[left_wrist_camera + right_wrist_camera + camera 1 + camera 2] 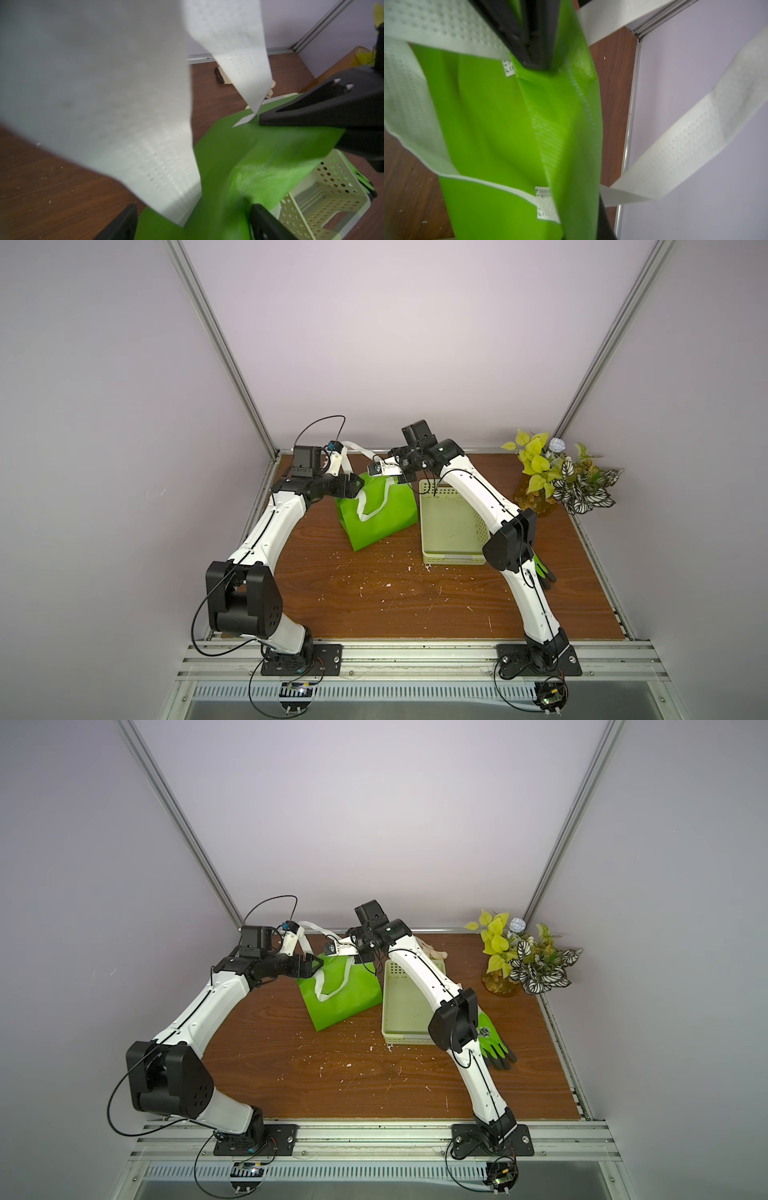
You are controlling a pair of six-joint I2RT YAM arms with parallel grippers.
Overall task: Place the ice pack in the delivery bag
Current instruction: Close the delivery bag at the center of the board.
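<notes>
Green bag [380, 506]: on table [374, 593] just beside basket [453, 560], top raised, interior hidden; right gripper [537, 64]: fingers pressed together, pinching bag rim; left gripper [354, 488]: fingers spread at bag's opposite edge (strap [124, 104] blocks much of its wrist view).

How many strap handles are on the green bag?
2. One white strap handle lies draped against the delivery bag's near face; the other loops free off its far side, toward the back wall. None appear hidden.
</notes>
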